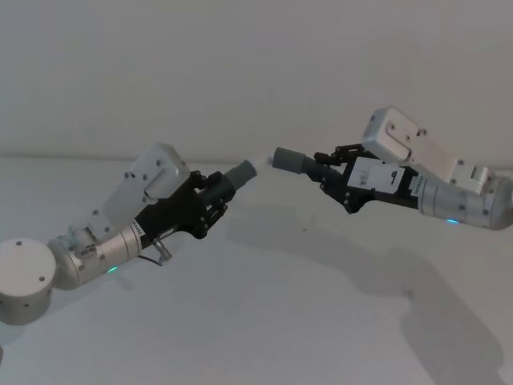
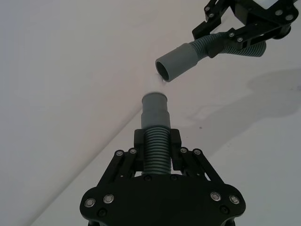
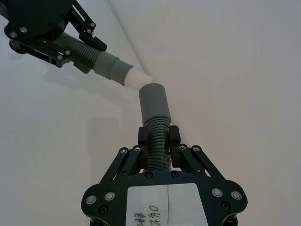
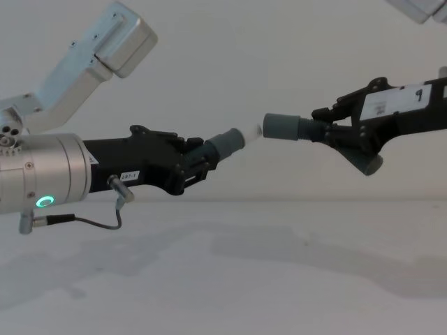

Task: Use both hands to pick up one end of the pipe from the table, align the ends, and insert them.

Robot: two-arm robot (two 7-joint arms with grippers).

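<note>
Left gripper (image 1: 210,196) clamps ribbed hose piece (image 1: 228,183) above table (image 1: 280,321), collar (image 1: 244,171) protruding past fingertips. Right gripper (image 1: 325,172) grips second hose piece (image 1: 309,164); its collar (image 1: 284,158) faces left collar, just beside, not joined.

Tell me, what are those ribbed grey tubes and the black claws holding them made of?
The left tube piece and right tube piece look like matte grey plastic or rubbery hose: ribbed bodies, smooth dull collars. The left piece's tip looks white. The left gripper and right gripper seem black hard plastic, with a faint sheen and silver screw heads.
</note>
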